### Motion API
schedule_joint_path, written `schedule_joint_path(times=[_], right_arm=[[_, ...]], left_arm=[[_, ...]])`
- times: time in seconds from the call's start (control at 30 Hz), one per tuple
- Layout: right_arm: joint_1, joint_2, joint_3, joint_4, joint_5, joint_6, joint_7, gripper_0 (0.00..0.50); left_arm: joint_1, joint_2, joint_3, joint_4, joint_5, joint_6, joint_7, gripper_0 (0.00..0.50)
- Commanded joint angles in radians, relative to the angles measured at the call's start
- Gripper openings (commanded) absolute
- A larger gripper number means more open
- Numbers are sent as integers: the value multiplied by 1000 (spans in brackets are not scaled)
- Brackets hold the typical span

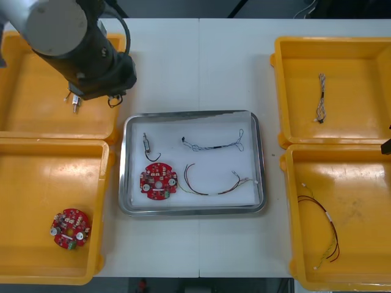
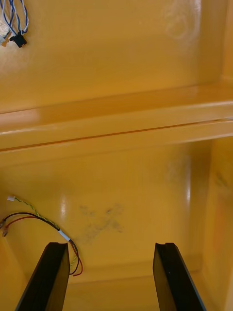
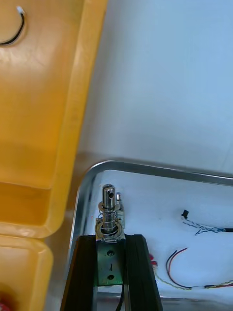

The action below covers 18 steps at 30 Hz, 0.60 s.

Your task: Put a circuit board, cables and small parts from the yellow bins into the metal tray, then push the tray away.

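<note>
Left end effector (image 3: 110, 238) seemingly clamps small metal part (image 3: 108, 218).

The place looked like an electronics assembly lab or workshop. A plain white bench (image 1: 183, 61) carried four yellow bins (image 1: 36, 183) used as parts stock, with a shiny metal tray (image 1: 193, 113) set between them. Round red circuit boards (image 1: 70, 227), thin wire cables (image 1: 321, 97) and a small metal part (image 1: 147, 143) lay sorted in these containers, and a grey-and-black robot arm (image 1: 73, 43) hung over the bench.
</note>
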State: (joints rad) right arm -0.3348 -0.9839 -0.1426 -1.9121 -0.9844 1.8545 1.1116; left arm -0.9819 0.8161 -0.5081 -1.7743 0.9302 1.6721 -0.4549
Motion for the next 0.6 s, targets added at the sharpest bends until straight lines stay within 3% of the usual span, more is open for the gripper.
schedule_joint_path(times=[0.03,0.4,0.6], right_arm=[[10,-41,-26,-25,7,-6,2,500],[10,-41,-26,-25,7,-6,2,500],[10,-41,-26,-25,7,-6,2,500]], left_arm=[[60,-97,33,-42,-91,12,114,0],[141,-256,-116,-39,-350,21,222,0],[180,-308,-165,-37,-412,18,249,0]])
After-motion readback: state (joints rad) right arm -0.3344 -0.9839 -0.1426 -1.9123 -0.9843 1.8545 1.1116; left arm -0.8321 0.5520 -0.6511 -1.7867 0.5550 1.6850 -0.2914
